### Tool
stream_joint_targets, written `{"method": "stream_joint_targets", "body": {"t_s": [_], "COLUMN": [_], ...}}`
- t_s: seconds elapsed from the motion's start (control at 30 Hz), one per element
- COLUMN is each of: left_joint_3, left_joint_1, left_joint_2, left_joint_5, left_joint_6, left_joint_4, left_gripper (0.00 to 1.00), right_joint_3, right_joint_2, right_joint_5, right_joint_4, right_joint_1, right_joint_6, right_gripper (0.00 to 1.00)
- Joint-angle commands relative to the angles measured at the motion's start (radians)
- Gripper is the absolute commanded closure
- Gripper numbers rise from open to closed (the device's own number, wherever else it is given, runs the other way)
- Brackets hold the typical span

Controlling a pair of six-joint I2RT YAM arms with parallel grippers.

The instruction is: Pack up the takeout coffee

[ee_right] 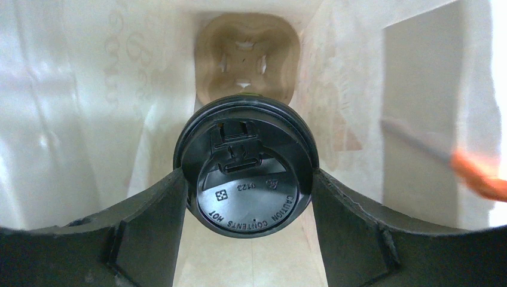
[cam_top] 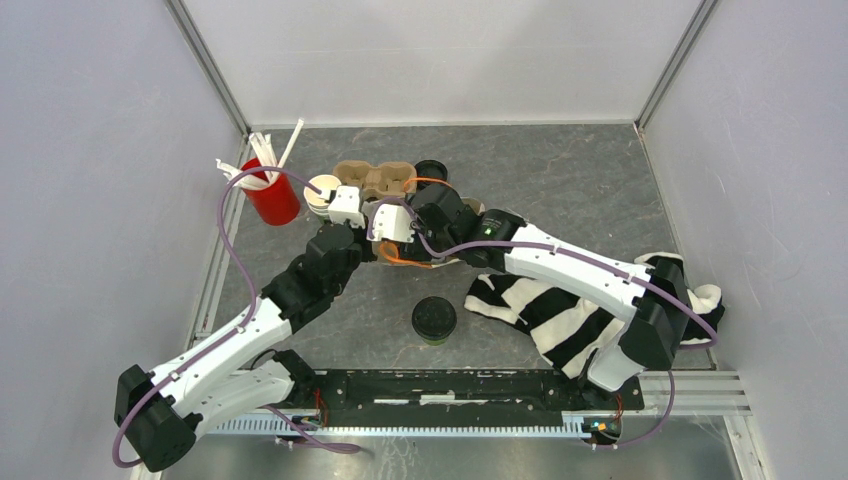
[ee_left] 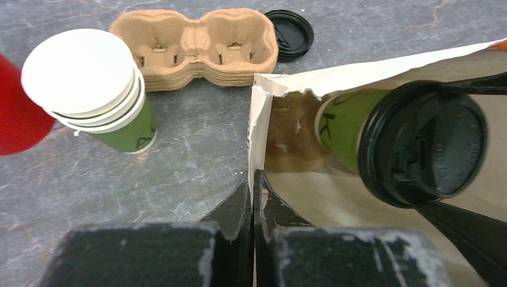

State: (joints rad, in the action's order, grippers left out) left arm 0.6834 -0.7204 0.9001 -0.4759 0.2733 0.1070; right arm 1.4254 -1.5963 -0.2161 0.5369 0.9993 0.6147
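One takeout coffee (ee_right: pixel 245 170), a green cup with a black lid, lies inside a white paper bag (ee_left: pixel 311 197). My right gripper (ee_right: pixel 248 191) is shut on it, with a finger pressing each side of the lid. A brown carrier (ee_right: pixel 248 60) sits deeper in the bag, just beyond the cup. My left gripper (ee_left: pixel 253 177) is shut on the bag's torn left edge and pinches the paper. A second lidded coffee (cam_top: pixel 434 320) stands alone on the table nearer the arm bases.
A stack of lidless green cups (ee_left: pixel 95 95) stands left of the bag, beside a red cup (cam_top: pixel 272 195) with straws. Spare pulp carriers (ee_left: pixel 194 45) and a loose black lid (ee_left: pixel 290 33) lie behind. A striped cloth (cam_top: pixel 545 315) lies at right.
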Motion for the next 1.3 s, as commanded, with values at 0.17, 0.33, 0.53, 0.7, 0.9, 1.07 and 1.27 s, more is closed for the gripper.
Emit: {"method": "stream_joint_targets", "body": {"t_s": [0.17,0.33,0.53,0.7,0.9,1.07,1.27], "left_joint_3": [0.049,0.008,-0.046,-0.065,-0.082,-0.088,-0.084], "left_joint_1": [-0.004,-0.004,-0.004,-0.004,-0.004,-0.004,-0.004], "left_joint_2": [-0.039,-0.061,-0.061,-0.088,-0.119,-0.125,-0.121], "left_joint_5": [-0.085,-0.044,-0.051,-0.041,-0.040,-0.033,-0.025], "left_joint_6": [-0.097,-0.112,-0.150,-0.125,-0.110,-0.104,-0.114], "left_joint_4": [0.016,-0.041,-0.103,-0.096,-0.073,-0.066,-0.066], "left_gripper": [0.98,0.98,0.98,0.98,0.98,0.98,0.98], "right_joint_3": [-0.008,-0.045,-0.081,-0.087,-0.069,-0.086,-0.093], "right_joint_2": [0.019,0.010,0.006,0.010,0.000,0.005,-0.013], "right_joint_5": [-0.080,-0.079,-0.089,-0.071,-0.092,-0.109,-0.085], "right_joint_4": [-0.015,-0.087,-0.154,-0.160,-0.139,-0.117,-0.143], "right_joint_1": [0.006,0.005,-0.002,-0.019,-0.026,-0.033,-0.045], "right_joint_6": [0.050,0.035,0.045,0.053,0.065,0.073,0.064], "right_gripper": [0.43,0.44,0.44,0.44,0.44,0.44,0.44]}}
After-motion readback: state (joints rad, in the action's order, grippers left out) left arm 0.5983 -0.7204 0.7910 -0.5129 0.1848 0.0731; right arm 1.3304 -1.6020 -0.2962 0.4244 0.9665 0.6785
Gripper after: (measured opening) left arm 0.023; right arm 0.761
